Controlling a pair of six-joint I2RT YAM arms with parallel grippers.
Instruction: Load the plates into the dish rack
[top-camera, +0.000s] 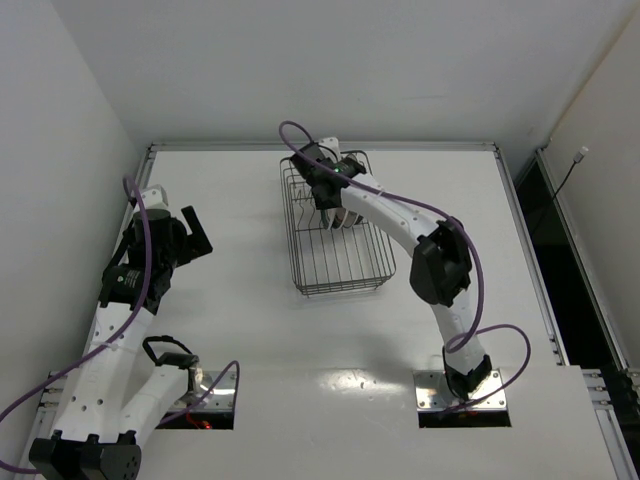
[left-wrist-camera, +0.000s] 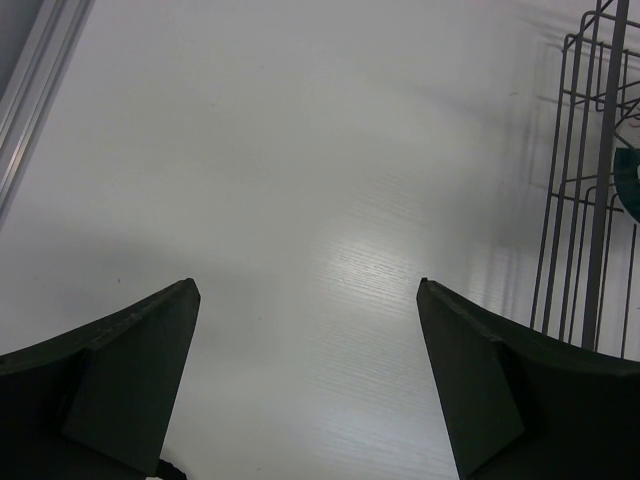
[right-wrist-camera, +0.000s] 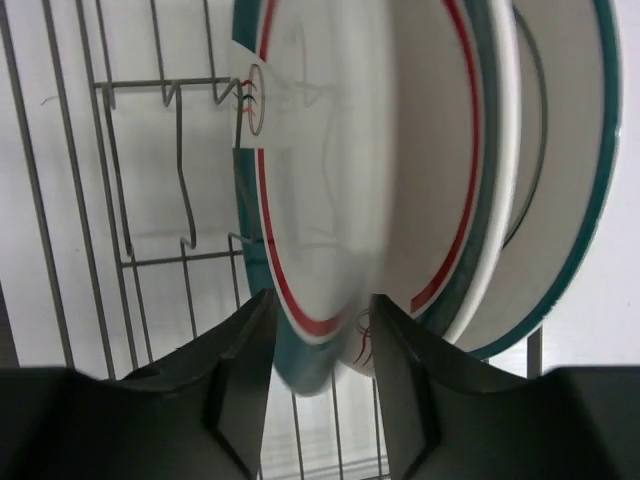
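The dish rack (top-camera: 345, 290) stands at the back middle of the table. Plates (top-camera: 340, 215) stand on edge inside it. My right gripper (top-camera: 328, 195) reaches into the rack from above. In the right wrist view its jaws (right-wrist-camera: 322, 305) are opening around the lower rim of a white plate with a red and green ring (right-wrist-camera: 360, 150). A second ringed plate (right-wrist-camera: 565, 200) stands to its right. A teal plate edge (right-wrist-camera: 310, 370) shows behind it. My left gripper (top-camera: 190, 235) is open and empty over bare table (left-wrist-camera: 308, 290), left of the rack (left-wrist-camera: 600, 200).
A raised rail runs along the table's left edge (left-wrist-camera: 30, 110). The table's back edge meets the wall just behind the rack (top-camera: 320, 148). A dark gap lies beyond the right edge (top-camera: 560, 250).
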